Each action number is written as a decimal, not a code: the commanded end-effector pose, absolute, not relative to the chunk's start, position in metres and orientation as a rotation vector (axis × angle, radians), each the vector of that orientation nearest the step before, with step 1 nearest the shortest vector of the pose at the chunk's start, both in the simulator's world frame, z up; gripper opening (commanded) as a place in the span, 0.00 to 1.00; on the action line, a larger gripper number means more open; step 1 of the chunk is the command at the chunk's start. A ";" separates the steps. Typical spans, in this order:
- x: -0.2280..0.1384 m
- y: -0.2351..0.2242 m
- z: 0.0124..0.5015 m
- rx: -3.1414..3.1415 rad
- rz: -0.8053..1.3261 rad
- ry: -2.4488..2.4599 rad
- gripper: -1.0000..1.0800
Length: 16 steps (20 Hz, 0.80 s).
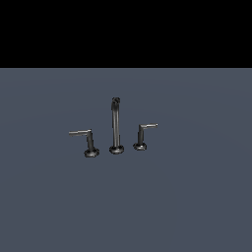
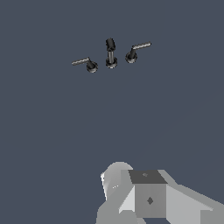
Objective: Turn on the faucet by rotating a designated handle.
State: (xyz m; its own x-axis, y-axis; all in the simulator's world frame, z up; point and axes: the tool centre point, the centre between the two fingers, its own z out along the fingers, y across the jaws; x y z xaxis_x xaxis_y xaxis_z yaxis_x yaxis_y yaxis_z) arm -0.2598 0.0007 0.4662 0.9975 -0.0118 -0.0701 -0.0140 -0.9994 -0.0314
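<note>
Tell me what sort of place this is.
Most likely a bare simulated test scene, not a real kitchen or bathroom. A faucet spout and two lever handles, the smaller handle and a larger handle, stand straight on a plain grey-blue floor, with no sink or walls.

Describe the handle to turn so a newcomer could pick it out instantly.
Find the tall upright spout at the middle of the grey floor. The handle stands beside it on the exterior view's right. Unlike the larger handle on the other side, it is shorter, with a bent stem and thin pale lever.
</note>
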 end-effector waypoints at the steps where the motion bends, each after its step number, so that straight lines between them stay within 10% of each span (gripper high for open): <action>1: -0.260 0.001 0.466 -3.108 0.109 0.020 0.00; 16: -0.255 -0.006 0.458 -3.060 0.144 0.122 0.00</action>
State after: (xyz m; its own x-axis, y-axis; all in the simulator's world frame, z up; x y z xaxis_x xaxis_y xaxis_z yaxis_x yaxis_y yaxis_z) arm -0.2568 -0.0061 0.4582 0.9928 -0.0718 -0.0962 -0.0788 -0.9944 -0.0709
